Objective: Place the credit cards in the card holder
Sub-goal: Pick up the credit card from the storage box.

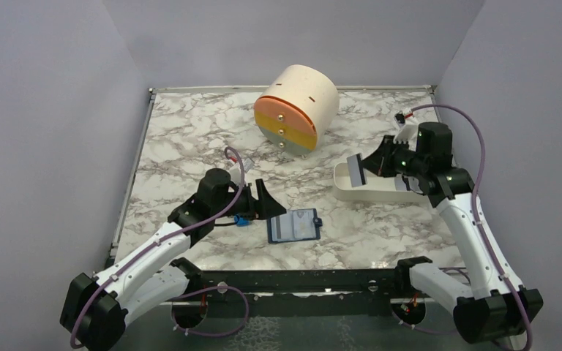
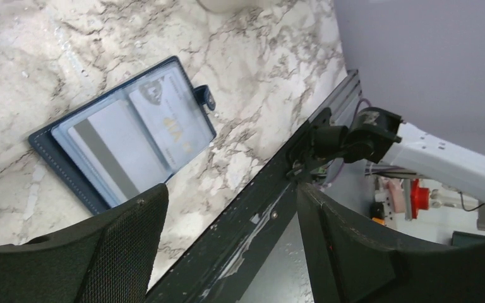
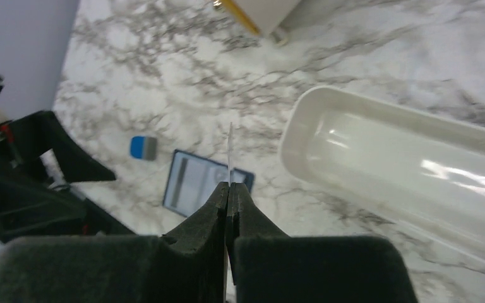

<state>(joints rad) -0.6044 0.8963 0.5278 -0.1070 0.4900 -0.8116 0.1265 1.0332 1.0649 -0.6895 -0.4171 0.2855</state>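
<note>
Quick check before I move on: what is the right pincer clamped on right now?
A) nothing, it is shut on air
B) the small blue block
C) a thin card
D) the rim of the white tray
C: in the right wrist view the right pincer is shut on a thin card seen edge-on, sticking up from between the fingertips, beside the white tray rather than gripping its rim.

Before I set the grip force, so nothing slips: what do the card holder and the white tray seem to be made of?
The card holder looks like matte navy leather or leatherette, going by its stitched border, with clear plastic sleeves. The white tray looks like glossy moulded plastic: light glints on its smooth floor.
</note>
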